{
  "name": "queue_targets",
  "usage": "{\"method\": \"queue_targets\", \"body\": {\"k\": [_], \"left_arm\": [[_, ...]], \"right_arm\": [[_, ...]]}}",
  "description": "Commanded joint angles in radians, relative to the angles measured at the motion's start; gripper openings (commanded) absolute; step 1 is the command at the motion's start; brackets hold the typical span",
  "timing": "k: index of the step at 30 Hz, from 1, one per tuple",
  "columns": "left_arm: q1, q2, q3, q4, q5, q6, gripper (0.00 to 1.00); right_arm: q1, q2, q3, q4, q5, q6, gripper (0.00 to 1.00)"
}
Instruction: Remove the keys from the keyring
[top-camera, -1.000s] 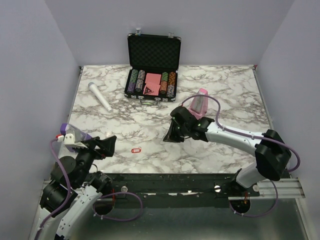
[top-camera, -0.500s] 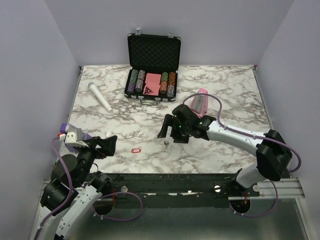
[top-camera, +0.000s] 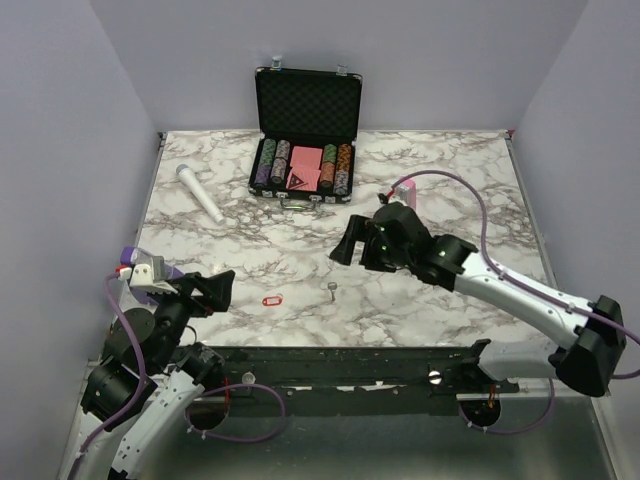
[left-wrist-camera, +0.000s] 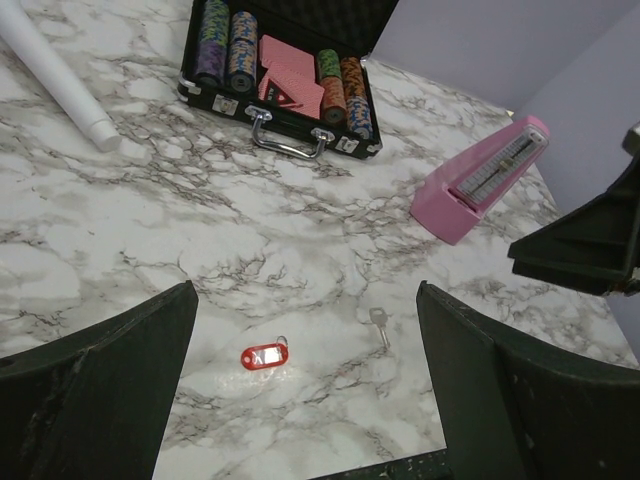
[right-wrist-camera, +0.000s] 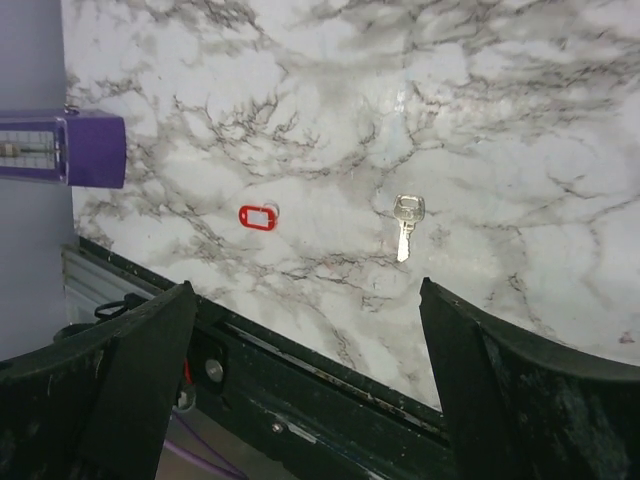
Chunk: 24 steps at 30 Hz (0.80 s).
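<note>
The keyring (top-camera: 273, 299), a small red oval tag with a thin wire loop, lies flat on the marble near the front edge. It also shows in both wrist views, keyring (left-wrist-camera: 265, 356) and keyring (right-wrist-camera: 258, 216). A single silver key (top-camera: 330, 289) lies loose on the table a short way to its right, apart from it, key (left-wrist-camera: 379, 322), key (right-wrist-camera: 406, 222). My right gripper (top-camera: 350, 246) hangs open above and right of the key, empty, gripper (right-wrist-camera: 305, 285). Left of the tag, my left gripper (top-camera: 212, 290) stands open and empty, gripper (left-wrist-camera: 305, 290).
An open black case of poker chips (top-camera: 305, 150) with pink cards sits at the back. A white cylinder (top-camera: 200, 193) lies at the back left. A pink metronome (top-camera: 403, 192) stands behind the right arm. A purple box (right-wrist-camera: 62, 150) sits by the left arm.
The right gripper opened and left the key on the table, then lifted and drew back to the right. The left arm and the red tag stayed put.
</note>
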Motion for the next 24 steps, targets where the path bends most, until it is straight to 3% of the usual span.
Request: {"method": "queue_targets", "body": {"k": [1, 5, 8, 15, 24], "left_arm": [[0.006, 0.009, -0.005, 0.012, 0.019, 0.022, 0.98], [0.004, 0.006, -0.010, 0.018, 0.026, 0.025, 0.98], [0.004, 0.010, -0.011, 0.023, 0.028, 0.026, 0.98], [0.004, 0.029, -0.008, 0.018, 0.031, 0.025, 0.98], [0.004, 0.043, -0.011, 0.023, 0.043, 0.029, 0.98]], "right_arm": [[-0.003, -0.145, -0.001, -0.026, 0.229, -0.128, 1.00], [-0.003, -0.310, -0.038, 0.019, 0.410, -0.230, 1.00], [-0.003, -0.401, -0.088, 0.010, 0.560, -0.185, 1.00], [-0.003, -0.556, -0.187, 0.053, 0.528, -0.153, 1.00], [-0.003, -0.652, -0.204, -0.161, 0.527, 0.012, 1.00]]}}
